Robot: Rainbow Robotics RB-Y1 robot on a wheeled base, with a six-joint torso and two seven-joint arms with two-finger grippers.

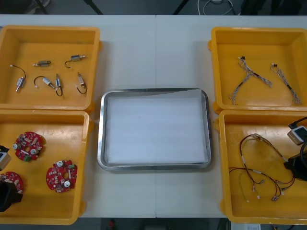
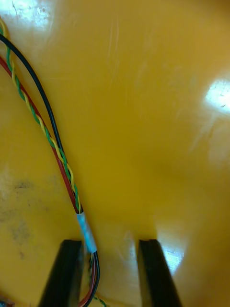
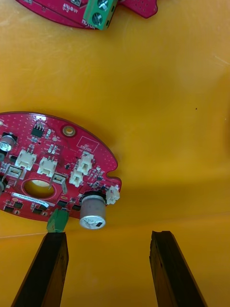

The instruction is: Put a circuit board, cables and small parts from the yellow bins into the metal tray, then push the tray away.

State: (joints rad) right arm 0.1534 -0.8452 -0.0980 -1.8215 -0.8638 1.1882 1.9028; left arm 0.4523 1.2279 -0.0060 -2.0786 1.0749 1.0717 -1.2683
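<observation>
My left gripper [image 3: 109,271] is open low inside the near-left yellow bin [image 1: 48,136], with bare bin floor between its fingers. A round red circuit board [image 3: 52,168] lies just beyond its left finger [image 3: 43,271]; a second board's edge [image 3: 91,9] shows farther off. From above, three boards [image 1: 29,146] [image 1: 61,176] [image 1: 12,181] lie in that bin. My right gripper [image 2: 110,273] is open in the near-right bin [image 1: 268,127]. A red, black and yellow-green cable bundle [image 2: 86,232] runs between its fingers, close to the left one. The metal tray [image 1: 101,134], white inside, sits between the bins.
The far-left bin [image 1: 48,43] holds several small metal parts [image 1: 42,63]. In the far-right bin [image 1: 259,48] lie two thin twisted cables [image 1: 247,76]. Red and black cables [image 1: 259,167] spread over the near-right bin's floor. Bin walls stand close around both grippers.
</observation>
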